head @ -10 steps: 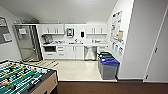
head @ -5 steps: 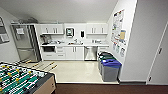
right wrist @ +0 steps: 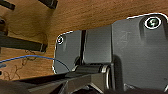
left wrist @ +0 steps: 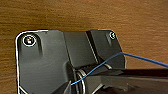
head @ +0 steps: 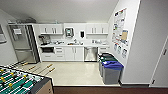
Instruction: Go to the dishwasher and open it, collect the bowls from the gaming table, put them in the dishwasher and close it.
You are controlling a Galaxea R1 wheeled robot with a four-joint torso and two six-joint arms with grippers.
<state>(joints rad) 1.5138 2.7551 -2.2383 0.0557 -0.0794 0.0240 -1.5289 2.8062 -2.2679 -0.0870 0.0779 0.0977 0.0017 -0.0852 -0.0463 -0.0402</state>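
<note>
Dishwasher (head: 90, 53) brushed steel; floor (head: 72, 72) pale, glossy; cabinets (head: 73, 53) smooth white.

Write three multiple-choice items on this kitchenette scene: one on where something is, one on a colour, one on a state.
1. Where is the dishwasher?
A. under the counter, beside the white cabinet doors
B. next to the fridge
C. behind the bins

2. What colour is the lid of the nearest bin?
A. red
B. blue
C. yellow

3. What state is the dishwasher in?
A. door hanging open
B. rack pulled out
C. shut

Key: 1 A, its steel front sits below the worktop; 2 B, the lid shows blue; 3 C, the front stands flush with the cabinets.
</note>
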